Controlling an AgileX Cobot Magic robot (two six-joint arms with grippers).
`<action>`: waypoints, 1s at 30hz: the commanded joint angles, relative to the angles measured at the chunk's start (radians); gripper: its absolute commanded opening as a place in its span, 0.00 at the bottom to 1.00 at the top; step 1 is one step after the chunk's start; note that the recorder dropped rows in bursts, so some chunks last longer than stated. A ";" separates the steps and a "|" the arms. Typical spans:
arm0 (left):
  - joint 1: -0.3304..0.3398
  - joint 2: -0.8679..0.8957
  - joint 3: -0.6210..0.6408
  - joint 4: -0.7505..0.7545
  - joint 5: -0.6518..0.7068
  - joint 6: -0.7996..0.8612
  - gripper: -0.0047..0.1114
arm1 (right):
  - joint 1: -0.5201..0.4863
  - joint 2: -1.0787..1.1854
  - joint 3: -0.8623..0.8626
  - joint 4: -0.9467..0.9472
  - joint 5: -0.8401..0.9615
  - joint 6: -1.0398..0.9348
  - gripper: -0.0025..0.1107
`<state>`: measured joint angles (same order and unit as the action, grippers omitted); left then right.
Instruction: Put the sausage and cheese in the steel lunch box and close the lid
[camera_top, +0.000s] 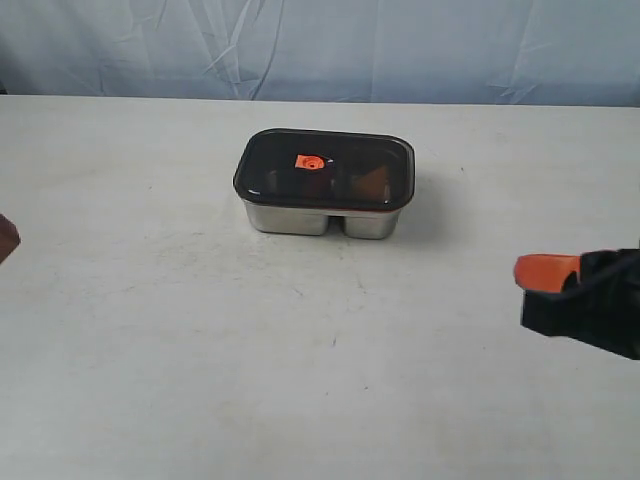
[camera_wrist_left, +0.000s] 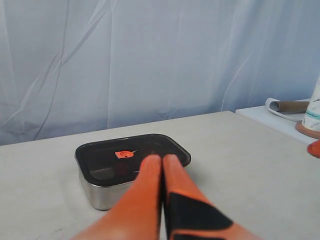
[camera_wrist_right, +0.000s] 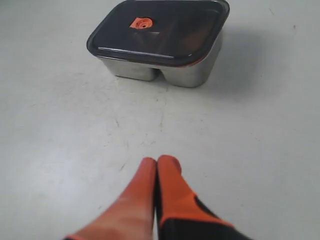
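Observation:
The steel lunch box (camera_top: 300, 217) stands at the middle back of the table with the dark lid (camera_top: 270, 160) seated flat on it, orange valve (camera_top: 310, 161) on top. Through the lid, a dim red shape that may be the sausage (camera_top: 318, 181) and an orange-brown shape that may be the cheese (camera_top: 372, 183) show faintly in separate compartments. My right gripper (camera_top: 545, 272) hovers at the right edge, shut and empty, well short of the box (camera_wrist_right: 190, 75). The left gripper (camera_wrist_left: 162, 159) is shut and empty, pointing at the box (camera_wrist_left: 102, 192); only a sliver of it (camera_top: 5, 240) shows at the left edge.
A white table (camera_top: 200, 330) stretches on all sides of the box. A blue cloth backdrop (camera_top: 320, 45) hangs behind it. In the left wrist view a paper roll (camera_wrist_left: 287, 106) and a white cylinder (camera_wrist_left: 314, 107) sit on a side surface.

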<state>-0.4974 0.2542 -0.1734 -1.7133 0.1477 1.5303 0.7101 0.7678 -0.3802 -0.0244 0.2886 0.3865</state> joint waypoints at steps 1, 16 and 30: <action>-0.003 -0.005 0.013 -0.005 -0.017 -0.010 0.04 | 0.000 0.258 -0.047 -0.017 -0.196 0.014 0.02; -0.003 -0.005 0.015 0.006 -0.060 -0.010 0.04 | -0.043 1.099 -0.814 -0.079 0.054 -0.014 0.02; -0.003 -0.005 0.015 0.010 -0.067 -0.010 0.04 | -0.051 1.194 -0.821 -0.079 0.088 -0.046 0.02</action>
<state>-0.4974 0.2542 -0.1635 -1.7043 0.0893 1.5263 0.6658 1.9283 -1.2077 -0.0934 0.3616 0.3482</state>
